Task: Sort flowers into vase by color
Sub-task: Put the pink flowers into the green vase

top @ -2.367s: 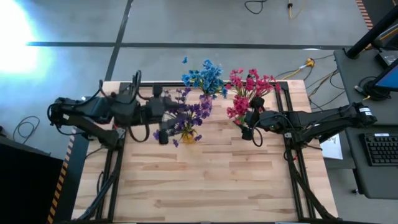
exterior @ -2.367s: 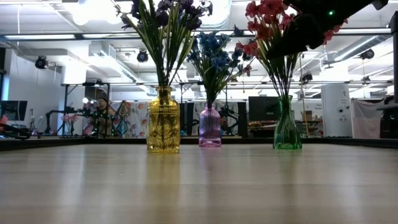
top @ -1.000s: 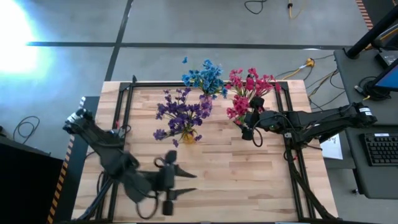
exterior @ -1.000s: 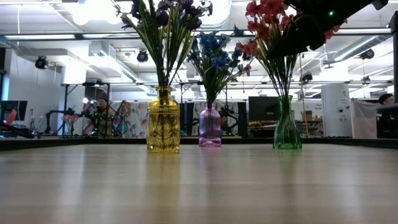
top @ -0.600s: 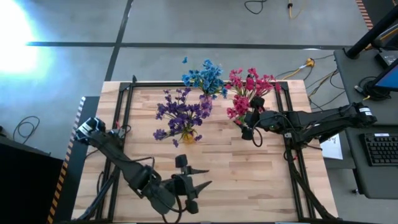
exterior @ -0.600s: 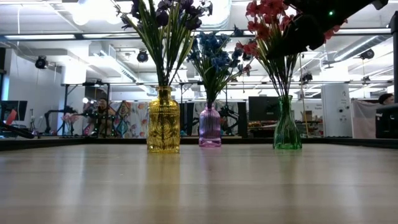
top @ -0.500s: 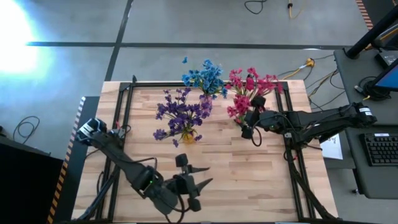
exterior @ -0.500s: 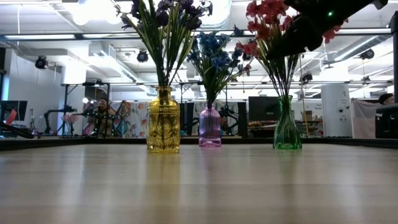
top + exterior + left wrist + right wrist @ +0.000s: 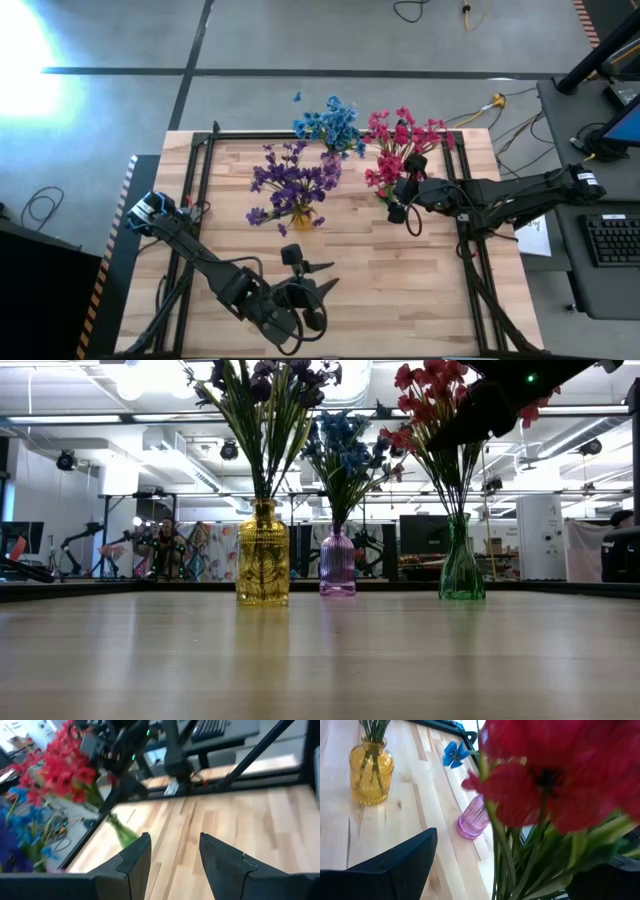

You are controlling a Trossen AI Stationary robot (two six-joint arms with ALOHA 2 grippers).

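Right jaws at the red bunch, stems running between them; left arm parked well off.

Right gripper point(image 9: 400, 200) sits against the red-pink flowers point(image 9: 398, 143), jaws at full spread with nothing gripped. In the right wrist view the green stems pass between the two fingers, long axis upright with a slight tilt, down to the green vase point(image 9: 461, 571). Left gripper point(image 9: 318, 280) hangs over the near side of the worktop point(image 9: 420, 300), jaws partly open and empty, well apart from every vase, so the right arm is the nearer one. Purple flowers point(image 9: 293, 183) stand in the yellow vase point(image 9: 263, 555), blue flowers point(image 9: 328, 124) in the purple vase point(image 9: 337, 563). Thin green stems, small clustered blooms, one colour per vase. Sorting looks finished.
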